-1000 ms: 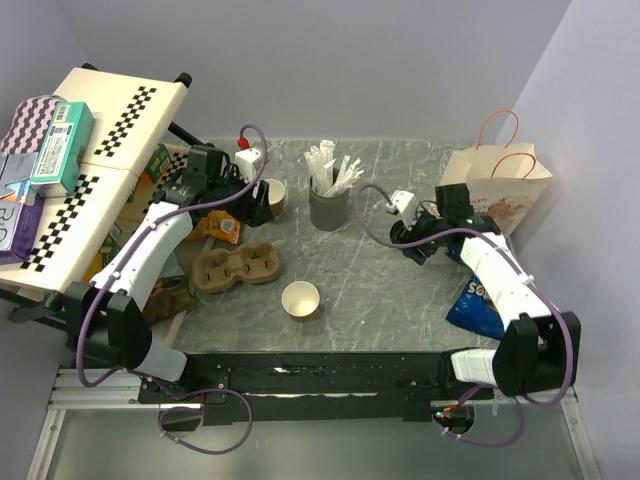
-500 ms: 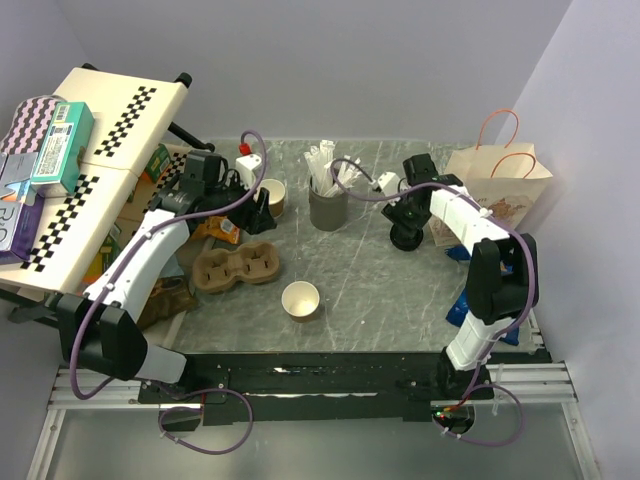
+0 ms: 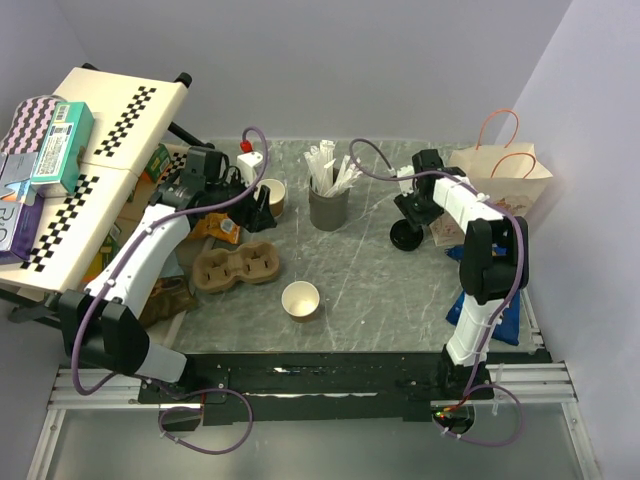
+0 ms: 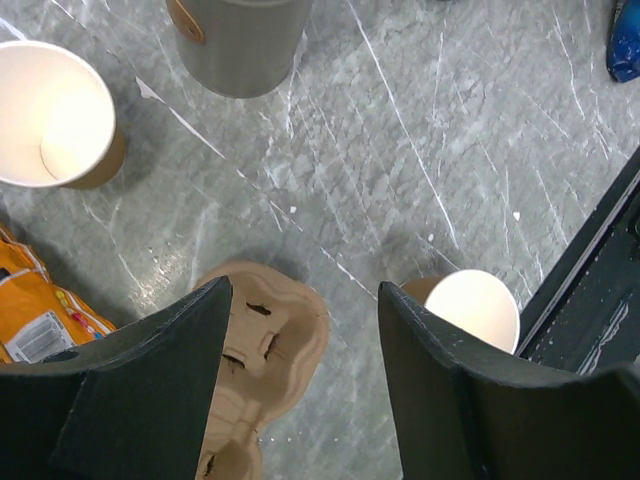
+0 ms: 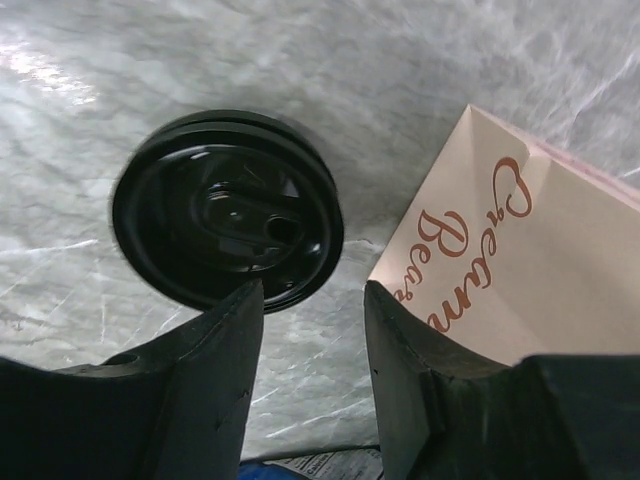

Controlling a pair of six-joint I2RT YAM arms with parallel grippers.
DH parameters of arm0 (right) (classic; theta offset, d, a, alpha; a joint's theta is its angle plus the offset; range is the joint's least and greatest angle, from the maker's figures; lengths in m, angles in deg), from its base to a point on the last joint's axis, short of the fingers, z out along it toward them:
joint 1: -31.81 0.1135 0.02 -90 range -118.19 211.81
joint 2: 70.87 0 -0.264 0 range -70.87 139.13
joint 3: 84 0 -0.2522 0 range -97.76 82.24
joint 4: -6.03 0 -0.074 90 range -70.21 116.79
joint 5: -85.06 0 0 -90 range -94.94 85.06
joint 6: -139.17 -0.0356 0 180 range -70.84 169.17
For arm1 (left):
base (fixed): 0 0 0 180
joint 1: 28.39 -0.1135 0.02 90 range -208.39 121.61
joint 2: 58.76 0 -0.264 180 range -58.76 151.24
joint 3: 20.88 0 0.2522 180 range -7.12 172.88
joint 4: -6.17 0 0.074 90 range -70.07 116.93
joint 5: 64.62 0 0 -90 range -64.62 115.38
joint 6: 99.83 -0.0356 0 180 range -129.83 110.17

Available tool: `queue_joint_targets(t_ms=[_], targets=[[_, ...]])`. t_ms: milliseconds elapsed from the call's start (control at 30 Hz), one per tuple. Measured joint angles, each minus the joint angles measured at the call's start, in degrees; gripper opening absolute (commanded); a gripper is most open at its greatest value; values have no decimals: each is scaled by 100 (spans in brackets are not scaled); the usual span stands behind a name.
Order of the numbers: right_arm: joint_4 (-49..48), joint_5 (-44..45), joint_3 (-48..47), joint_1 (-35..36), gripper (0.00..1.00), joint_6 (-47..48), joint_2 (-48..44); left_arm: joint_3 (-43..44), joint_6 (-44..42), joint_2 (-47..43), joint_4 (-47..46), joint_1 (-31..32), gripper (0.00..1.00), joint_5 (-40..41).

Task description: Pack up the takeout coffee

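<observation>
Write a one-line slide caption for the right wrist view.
Right arm's open jaws hang near a black round plastic lid on the grey marbled table, beside a cream paper bag.

The left gripper (image 4: 305, 288) hangs over the grey veined stone table (image 4: 400, 150) with its two dark fingers spread wide and nothing between them. Below the gap lies a brown moulded cardboard cup carrier (image 4: 265, 345) (only one end of it shows). A small brown kraft-paper cup (image 4: 50, 115), white inside and lidless, stands at upper left near a grey round cup (image 4: 240, 45), a second lidless brown paper cup (image 4: 470, 305) stands just beside the right-hand finger, and an orange printed packet (image 4: 35, 310) lies at the left edge.
</observation>
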Motion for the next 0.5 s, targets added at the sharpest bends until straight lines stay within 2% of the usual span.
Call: queue_joint_targets(t_ms=[367, 500], targets=[[160, -391, -61, -236, 45, -385, 302, 118, 2, 149, 107, -2, 66, 2], [232, -546, -125, -271, 40, -470, 455, 118, 2, 149, 118, -2, 66, 4]])
